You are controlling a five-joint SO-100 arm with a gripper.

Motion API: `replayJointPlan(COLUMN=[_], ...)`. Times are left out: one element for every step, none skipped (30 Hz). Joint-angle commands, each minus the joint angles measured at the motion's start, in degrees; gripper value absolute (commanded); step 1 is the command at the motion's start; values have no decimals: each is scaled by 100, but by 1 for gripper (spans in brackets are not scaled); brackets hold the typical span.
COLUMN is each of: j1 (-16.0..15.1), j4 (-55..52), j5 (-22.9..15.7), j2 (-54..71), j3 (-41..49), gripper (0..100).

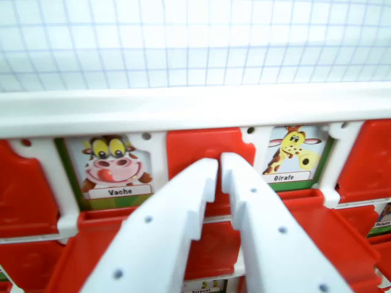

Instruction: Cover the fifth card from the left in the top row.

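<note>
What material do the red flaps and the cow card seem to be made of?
The red flaps look like moulded glossy plastic: even colour, rounded edges, soft highlights. The cow card, labelled "Vache", looks like printed paper or card with a smooth finish, set flat in the white frame; whether it is laminated cannot be told.

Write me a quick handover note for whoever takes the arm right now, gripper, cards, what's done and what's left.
Gripper: nearly shut, only a narrow slit between the fingertips, holding nothing visible; its tips sit in front of the red flap in the top row.
Cards: the cow card, labelled Vache, and the giraffe card, labelled Girafe, are both uncovered, on either side of that flap.
Done: the slot between them shows red, so it looks covered. More red flaps at both edges.
Left: this view shows only part of the row, so confirm that slot is the fifth from the left, then back the gripper away.
</note>
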Motion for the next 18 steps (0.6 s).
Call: replayJointPlan(j1=[-123,-114,-114,-114,-105,-105,-97,-88,-88,-79,-70,-70,-62,-62,-62,-62,-62,-53], j4=[-97,-62,-44,-18,70,149,193,272,352,422,510,633,747,835,932,976,1011,1151], j5=[53,62,62,62,62,70,70,79,88,97,105,141,158,176,202,202,185,193], j2=[220,264,316,369,431,510,606,694,791,888,993,1090,1213,1345,1468,1608,1731,1854], j3=[-483,-483,-492,-510,-554,-580,-598,-624,-642,-642,-659,-677,-677,-650,-642,-598,-554,-545], gripper=[0,0,0,0,0,0,0,0,0,0,0,0,0,0,0,0,0,0])
